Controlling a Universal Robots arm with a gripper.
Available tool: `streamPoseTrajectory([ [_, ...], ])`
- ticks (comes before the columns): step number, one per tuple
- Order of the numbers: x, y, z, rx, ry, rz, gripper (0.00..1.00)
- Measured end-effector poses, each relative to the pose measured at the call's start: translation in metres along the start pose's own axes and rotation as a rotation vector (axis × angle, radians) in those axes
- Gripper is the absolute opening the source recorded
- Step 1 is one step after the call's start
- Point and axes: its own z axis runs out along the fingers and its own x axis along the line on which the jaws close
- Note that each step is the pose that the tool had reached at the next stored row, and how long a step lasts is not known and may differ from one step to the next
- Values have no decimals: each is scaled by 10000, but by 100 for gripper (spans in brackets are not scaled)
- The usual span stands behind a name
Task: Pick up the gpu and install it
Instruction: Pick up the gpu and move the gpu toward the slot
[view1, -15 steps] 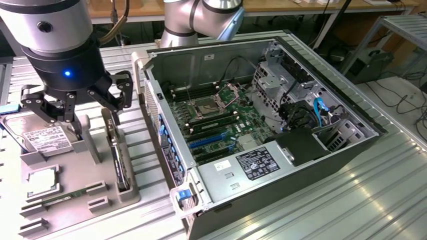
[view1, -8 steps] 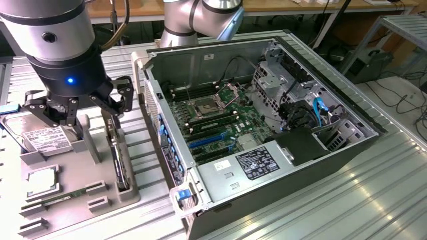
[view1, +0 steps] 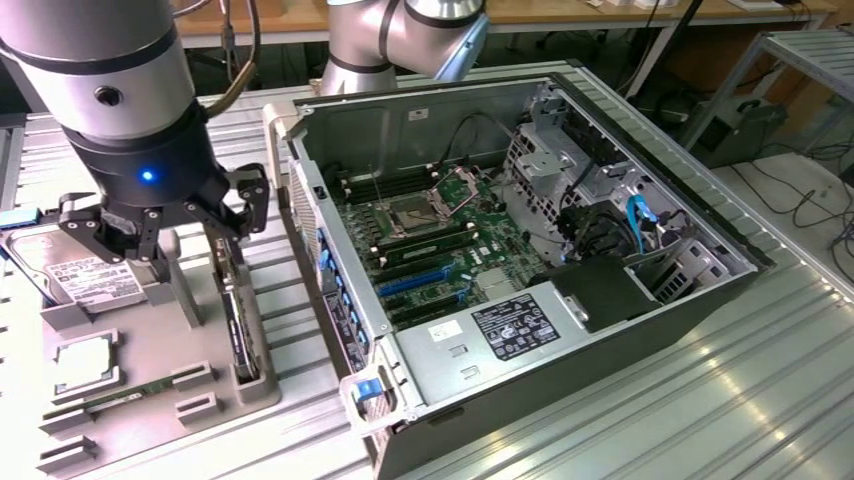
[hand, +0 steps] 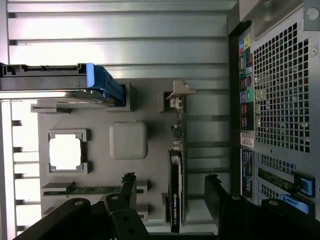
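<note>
Wrist view looks straight down on the gpu (hand: 176, 200), standing on edge in a slot of the grey fixture tray (hand: 150, 100), just beside the PC case (hand: 280, 75). The gripper (hand: 171, 179) hangs above it, jaws wide apart, one to each flat face; the card's long axis runs crosswise to their closing line.

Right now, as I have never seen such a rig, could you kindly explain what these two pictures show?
This is a robot arm ending in a gripper, a mechanical hand. One picture comes from a camera off the arm; the other from a camera on its wrist, looking down. A grey tray holds computer parts: a hard drive, a processor chip, a memory stick and a graphics card standing on edge. Beside it lies an open computer case. The gripper is open, holds nothing, and hangs above the graphics card.
</note>
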Motion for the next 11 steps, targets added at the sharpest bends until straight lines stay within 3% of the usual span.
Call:
streamPoseTrajectory([
  [5,1,-24,52,-23,2,1,66],
  [11,-1,-122,95,-40,2,1,66],
])
